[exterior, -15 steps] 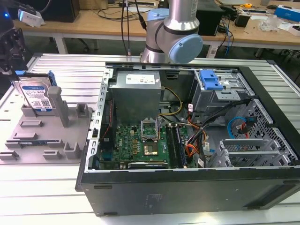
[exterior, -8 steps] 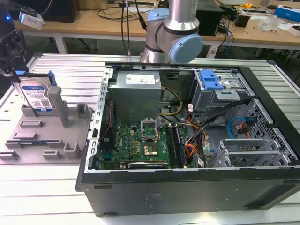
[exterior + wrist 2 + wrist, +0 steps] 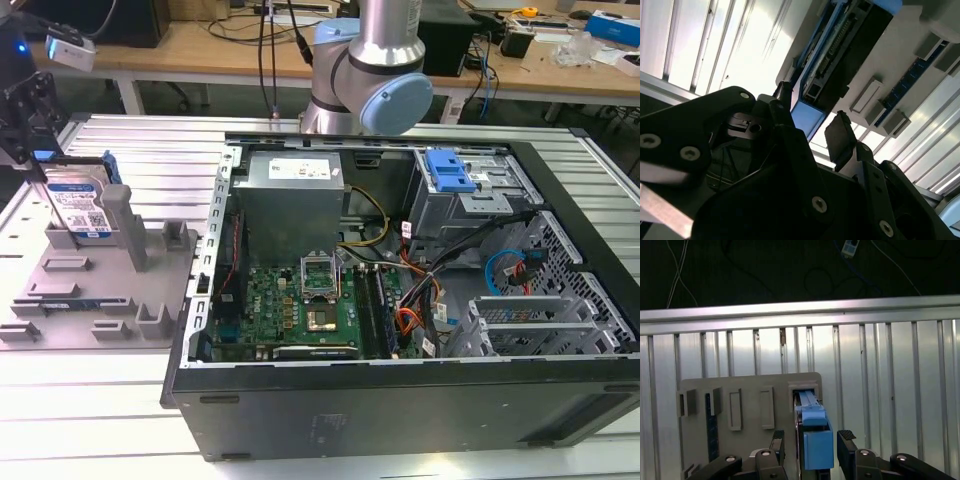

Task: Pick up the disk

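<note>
The silver disk (image 3: 78, 205), blue-railed with a blue-and-white label, stands upright on edge at a corner of the grey fixture (image 3: 60, 292).

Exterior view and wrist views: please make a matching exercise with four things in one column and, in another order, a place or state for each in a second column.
Things
1. silver-metal rectangular disk with blue side rails
2. black gripper
3. blue plastic drive caddy
4. grey plastic fixture with upright posts

Places or states
A. inside the open black computer case
B. flat on the ribbed metal table, on the exterior view's left of the case
C. upright in the fixture
D. open, one finger on each side of the disk

Pairs: 1-C, 2-D, 3-A, 4-B
</note>
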### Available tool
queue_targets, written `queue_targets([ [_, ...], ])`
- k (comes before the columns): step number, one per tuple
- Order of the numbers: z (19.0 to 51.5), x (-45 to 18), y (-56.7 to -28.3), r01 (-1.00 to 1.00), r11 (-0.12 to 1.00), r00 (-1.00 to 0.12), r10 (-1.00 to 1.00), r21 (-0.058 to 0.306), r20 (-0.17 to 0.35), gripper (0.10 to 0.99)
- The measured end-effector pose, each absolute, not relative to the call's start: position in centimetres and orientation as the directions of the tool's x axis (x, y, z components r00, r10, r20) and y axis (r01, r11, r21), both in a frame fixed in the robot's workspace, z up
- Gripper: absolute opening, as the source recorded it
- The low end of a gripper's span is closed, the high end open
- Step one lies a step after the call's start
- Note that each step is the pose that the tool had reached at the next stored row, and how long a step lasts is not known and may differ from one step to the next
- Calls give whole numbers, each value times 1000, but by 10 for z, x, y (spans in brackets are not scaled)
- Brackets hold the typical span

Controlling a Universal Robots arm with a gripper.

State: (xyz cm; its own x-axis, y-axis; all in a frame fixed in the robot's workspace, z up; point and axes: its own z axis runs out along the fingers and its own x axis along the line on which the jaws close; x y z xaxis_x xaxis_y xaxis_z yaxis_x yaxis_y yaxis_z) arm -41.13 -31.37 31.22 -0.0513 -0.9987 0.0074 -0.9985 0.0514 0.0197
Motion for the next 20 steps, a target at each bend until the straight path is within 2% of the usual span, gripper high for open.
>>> queue_targets([
  [13, 303, -411, -314, -998, 51, -51, -999, 20, 7, 541],
  [14, 302, -411, -314, -998, 51, -51, -999, 20, 7, 455],
  [20, 302, -411, -314, -998, 51, -51, -999, 20, 7, 455],
])
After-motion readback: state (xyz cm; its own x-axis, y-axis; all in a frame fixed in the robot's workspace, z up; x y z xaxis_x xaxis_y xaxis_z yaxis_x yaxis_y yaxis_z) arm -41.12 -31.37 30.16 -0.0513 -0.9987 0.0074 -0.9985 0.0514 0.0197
